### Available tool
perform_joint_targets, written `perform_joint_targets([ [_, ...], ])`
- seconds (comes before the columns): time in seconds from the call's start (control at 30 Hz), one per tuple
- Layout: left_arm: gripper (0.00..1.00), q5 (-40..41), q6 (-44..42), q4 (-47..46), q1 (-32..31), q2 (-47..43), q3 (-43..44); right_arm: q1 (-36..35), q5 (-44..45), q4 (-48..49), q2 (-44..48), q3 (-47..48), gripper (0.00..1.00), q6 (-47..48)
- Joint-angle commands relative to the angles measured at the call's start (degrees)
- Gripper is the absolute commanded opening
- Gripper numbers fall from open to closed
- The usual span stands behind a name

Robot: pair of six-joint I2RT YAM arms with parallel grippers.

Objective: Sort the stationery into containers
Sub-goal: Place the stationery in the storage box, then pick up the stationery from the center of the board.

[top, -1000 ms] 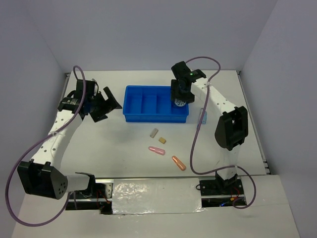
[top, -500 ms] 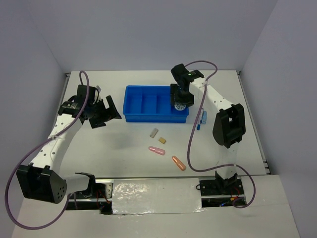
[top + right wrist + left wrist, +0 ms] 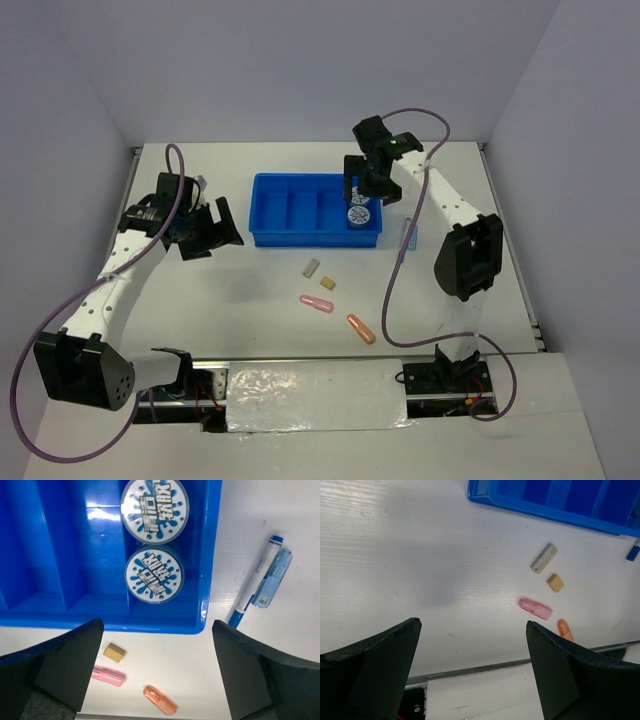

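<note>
- Drawn up and back from the blue tray (image 3: 300,240) since half a second ago: right gripper (image 3: 363,192), then low over the rightmost compartment with a roll at its fingers, now higher and without it.
- Spread wide in the right wrist view, with nothing between them: that gripper's fingers (image 3: 55,670).
- Lying flat in the rightmost compartment, edge to edge: front tape roll (image 3: 154,576) near the tray's front wall, rear tape roll (image 3: 154,510) just behind it (both blue and white, printed faces up).
- Resting on the worktop (image 3: 250,300) just beside the tray's right wall, outside every compartment: blue-white pen (image 3: 257,575).
- Scattered on the worktop in front of the tray, each apart from the others: grey eraser (image 3: 311,268), tan eraser (image 3: 327,284), pink capsule (image 3: 316,302), orange capsule (image 3: 361,329) (the orange one nearest the arm bases).
- Hanging over bare worktop left of the tray, well apart from those small pieces: left gripper (image 3: 222,225), barely shifted from half a second ago.
- Spread apart in the left wrist view, gripping nothing: its fingers (image 3: 370,670).
</note>
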State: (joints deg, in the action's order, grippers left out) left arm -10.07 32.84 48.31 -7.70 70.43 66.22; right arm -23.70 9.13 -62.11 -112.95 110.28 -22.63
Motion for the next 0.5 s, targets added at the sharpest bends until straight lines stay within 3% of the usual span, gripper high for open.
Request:
perform_joint_targets([
  [0.0, 0.99, 3.98, -3.74, 2.22, -0.03, -1.0, 1.02, -1.16, -3.22, 3.82, 10.95, -5.22, 0.96, 2.15],
  [0.1, 0.99, 8.2, -6.29, 4.85, -0.03, -1.17, 2.34, -7.65, -2.1, 9.27, 18.87, -15.69, 0.84, 6.7],
  [0.2, 0.99, 9.8, -8.14, 6.7, -0.03, -1.7, 3.65, -15.66, 2.72, 9.37, 21.97, -23.34, 0.57, 7.96],
  [0.23, 0.99, 9.8, -8.75, 7.14, -0.03, -1.79, 4.35, -17.15, 2.39, 9.46, 22.59, -25.44, 0.53, 7.96],
  [0.33, 0.99, 9.19, -9.63, 7.93, -0.03, -2.4, 5.41, -21.02, -1.1, 13.65, 27.06, -36.93, 0.52, 5.41],
  [0.47, 0.99, 7.52, -10.69, 8.11, -0.03, -3.02, 5.77, -26.37, -3.85, 19.03, 30.59, -47.68, 0.59, 2.42],
])
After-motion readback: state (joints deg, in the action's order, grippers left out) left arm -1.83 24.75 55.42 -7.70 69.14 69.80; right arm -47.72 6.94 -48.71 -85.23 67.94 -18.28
